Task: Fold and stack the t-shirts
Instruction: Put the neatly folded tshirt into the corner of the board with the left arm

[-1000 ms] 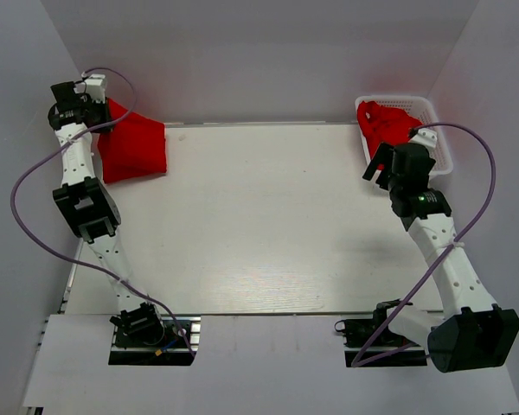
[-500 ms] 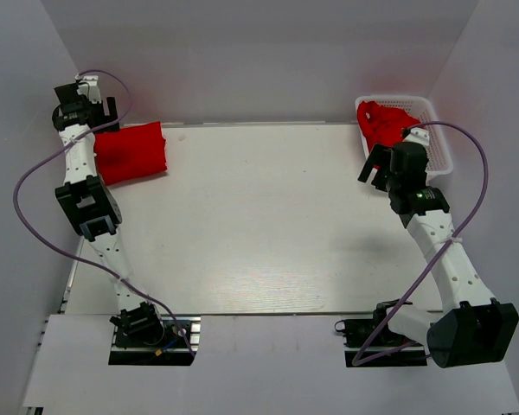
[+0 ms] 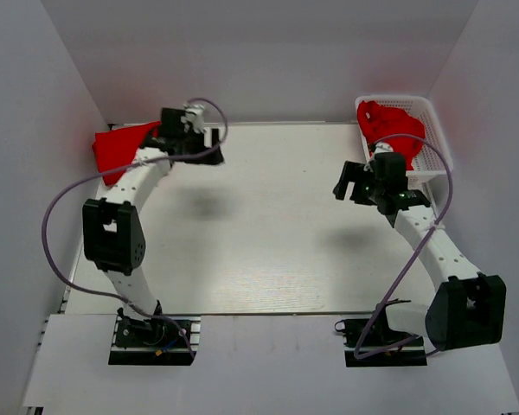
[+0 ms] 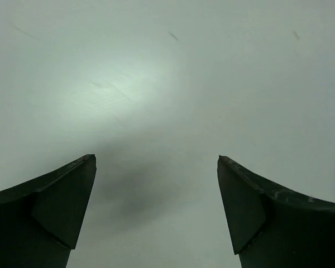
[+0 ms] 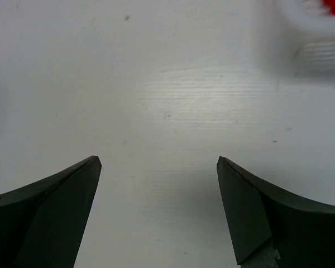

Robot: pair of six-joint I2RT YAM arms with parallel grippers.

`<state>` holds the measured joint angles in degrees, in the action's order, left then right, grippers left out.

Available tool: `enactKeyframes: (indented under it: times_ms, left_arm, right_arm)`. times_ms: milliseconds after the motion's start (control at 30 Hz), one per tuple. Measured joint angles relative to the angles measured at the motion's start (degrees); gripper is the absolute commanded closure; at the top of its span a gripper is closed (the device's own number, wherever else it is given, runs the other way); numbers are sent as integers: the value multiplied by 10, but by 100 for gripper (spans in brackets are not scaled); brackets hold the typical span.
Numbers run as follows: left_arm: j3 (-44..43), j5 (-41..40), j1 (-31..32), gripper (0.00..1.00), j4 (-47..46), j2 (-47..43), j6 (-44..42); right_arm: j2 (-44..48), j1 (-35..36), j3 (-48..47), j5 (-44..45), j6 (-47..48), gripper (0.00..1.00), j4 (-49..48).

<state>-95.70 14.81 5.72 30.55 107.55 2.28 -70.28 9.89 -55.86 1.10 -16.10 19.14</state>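
— Well, what lies where?
— One red t-shirt (image 3: 117, 149) lies at the upper left corner of the tabletop (image 3: 268, 225). A second t-shirt (image 3: 387, 124) sits in the white basket (image 3: 438, 147) (crumpled, not folded) at the upper right.
— And the fingers?
— The left fingers (image 4: 44, 215) are spread wide over bare tabletop, near the first shirt. The right fingers (image 5: 44, 215) are equally wide, near the basket.

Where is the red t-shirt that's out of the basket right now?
Top external view: the t-shirt lies at the table's far-left corner, partly under the left arm, just left of the left gripper, opposite the basket at far right.
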Motion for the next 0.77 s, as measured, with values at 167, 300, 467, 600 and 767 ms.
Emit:
enactKeyframes:
  times_ms: [167,300,467,600,767]
  left_arm:
    - [183,-19,126,0,-19,-108,70]
    - [276,-64,187,0,-35,-158,118]
    - [307,-119,246,0,-29,-179,148]
    - [295,-171,259,0,-14,-195,150]
    - [271,-215,264,0,-3,-203,150]
  right_arm:
    - [-30,35,45,-78,3,10,-17]
    - [-41,56,73,-117,5,10,-37]
    - [-28,56,116,-140,1,10,-56]
    - [3,56,136,-142,-9,10,-69]
    - [19,56,142,-150,-17,10,-98]
